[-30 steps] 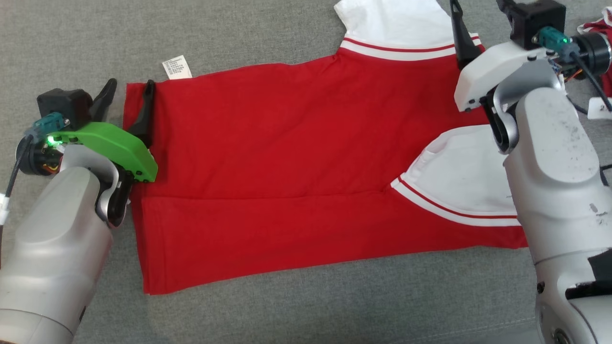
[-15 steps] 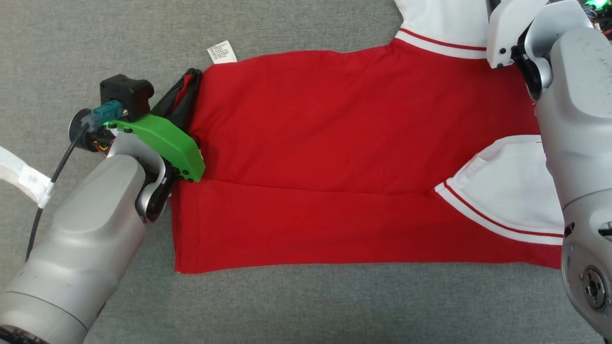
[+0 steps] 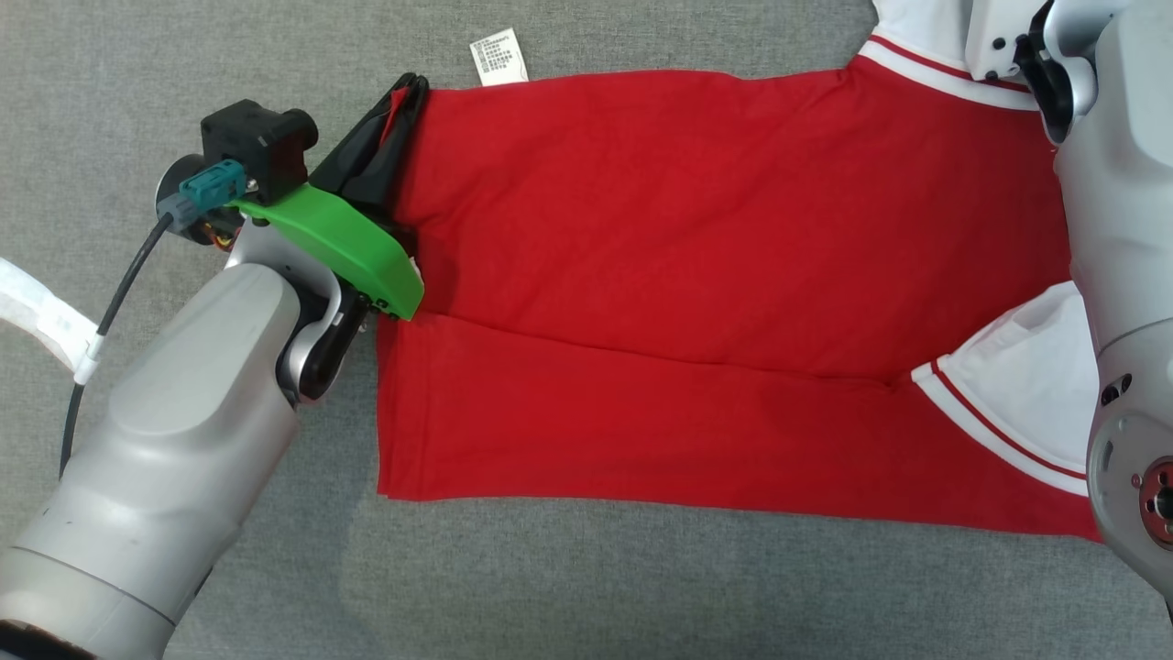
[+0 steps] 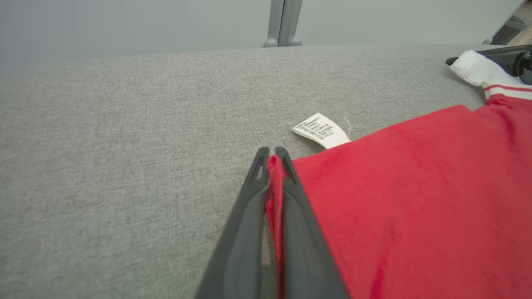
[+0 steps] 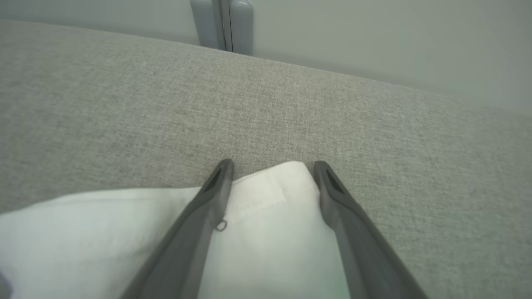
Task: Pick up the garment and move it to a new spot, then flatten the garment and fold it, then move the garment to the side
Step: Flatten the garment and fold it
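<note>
Since a second ago the left gripper (image 3: 408,87) has closed: its two dark fingers, then apart astride the hem, now pinch red fabric at the far hem corner of the garment (image 3: 696,229). This red shirt lies flat on the grey cloth surface (image 3: 641,587), its long axis running across the head view, hem toward the robot's left, sleeves toward its right. A white label (image 3: 498,57) lies just beside the pinched corner. The right gripper (image 5: 272,170) has its fingers apart, astride the tip of a white sleeve (image 5: 104,232).
</note>
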